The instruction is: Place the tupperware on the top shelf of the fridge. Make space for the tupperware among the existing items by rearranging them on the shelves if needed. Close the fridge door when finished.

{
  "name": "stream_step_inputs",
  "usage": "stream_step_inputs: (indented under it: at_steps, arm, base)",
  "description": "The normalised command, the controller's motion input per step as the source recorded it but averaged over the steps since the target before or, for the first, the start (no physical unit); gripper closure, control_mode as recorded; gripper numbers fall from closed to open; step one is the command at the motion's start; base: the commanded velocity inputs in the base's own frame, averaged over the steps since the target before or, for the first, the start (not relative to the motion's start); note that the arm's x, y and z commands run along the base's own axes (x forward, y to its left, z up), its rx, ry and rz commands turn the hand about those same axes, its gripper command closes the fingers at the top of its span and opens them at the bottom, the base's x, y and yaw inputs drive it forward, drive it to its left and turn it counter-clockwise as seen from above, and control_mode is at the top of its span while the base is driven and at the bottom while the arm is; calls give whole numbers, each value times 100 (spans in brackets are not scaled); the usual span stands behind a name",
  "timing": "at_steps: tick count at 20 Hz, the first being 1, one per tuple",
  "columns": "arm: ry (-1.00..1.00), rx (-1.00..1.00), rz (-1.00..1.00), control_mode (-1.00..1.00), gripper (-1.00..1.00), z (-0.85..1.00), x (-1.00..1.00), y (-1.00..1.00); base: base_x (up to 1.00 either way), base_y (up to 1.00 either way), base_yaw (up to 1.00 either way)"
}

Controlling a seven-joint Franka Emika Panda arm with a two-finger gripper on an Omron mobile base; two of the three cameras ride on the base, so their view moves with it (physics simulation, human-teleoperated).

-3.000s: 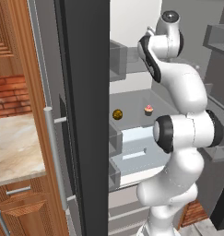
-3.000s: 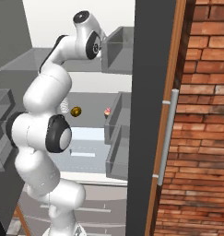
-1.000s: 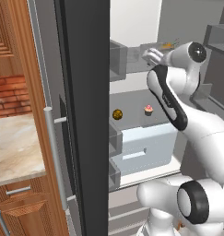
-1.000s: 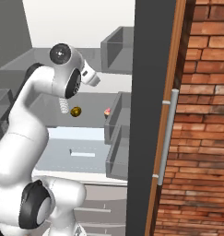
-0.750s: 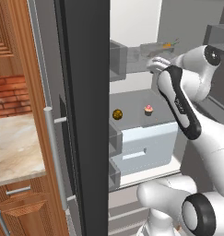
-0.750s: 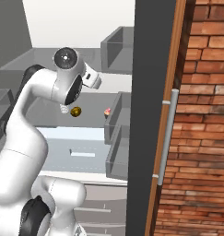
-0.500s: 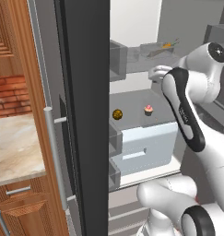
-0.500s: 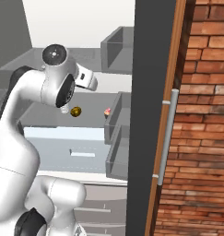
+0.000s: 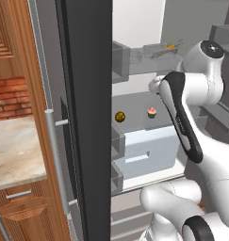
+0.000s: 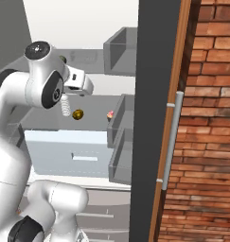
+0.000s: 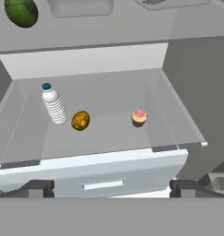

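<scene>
The hand view looks down into the fridge's (image 9: 83,117) white cavity. On a lower shelf (image 11: 104,133) at mid-frame stand a ribbed white bottle (image 11: 53,105) with a blue cap at the left, a brown ball (image 11: 80,120) just right of it, and a pink-topped cupcake (image 11: 139,117) well apart at the right. A dark green round item (image 11: 21,12) sits in the upper left corner, above the top shelf (image 11: 109,32). The gripper (image 11: 111,188) shows two dark fingertips (image 11: 39,188) at the bottom corners, set wide apart with nothing between them.

The left base view gives the tupperware (image 9: 160,49), with orange pieces, up on the top shelf in the upper right of the frame, left of the arm's wrist; ball and cupcake sit mid-frame below it. It also shows a marble counter (image 9: 14,150) and brick wall (image 9: 12,96) at the left, beside wooden cabinets (image 9: 21,216).

The right base view shows the open door's grey bins (image 10: 120,137) at centre, its silver handle (image 10: 169,142), and a brick wall (image 10: 206,118) at the right.
</scene>
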Motion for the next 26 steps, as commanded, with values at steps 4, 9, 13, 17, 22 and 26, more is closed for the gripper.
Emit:
stream_step_inputs:
  at_steps: [4, 9, 13, 17, 22, 26]
  arm:
    - [-1, -7, 0, -100, -100, -28, -9, 6]
    - [0, 0, 0, 100, -100, -1, 0, 0]
    - [0, 0, 0, 100, -100, 0, 0, 0]
    - [0, 0, 0, 100, -100, 0, 0, 0]
    - [0, 0, 0, 100, -100, 0, 0, 0]
    - [0, 0, 0, 100, -100, 0, 0, 0]
  base:
    - [0, 0, 0]
    - [-10, 0, 0]
    - [-63, 0, 0]
    - [-78, 0, 0]
    - [-68, -4, 0]
    - [-37, -12, 0]
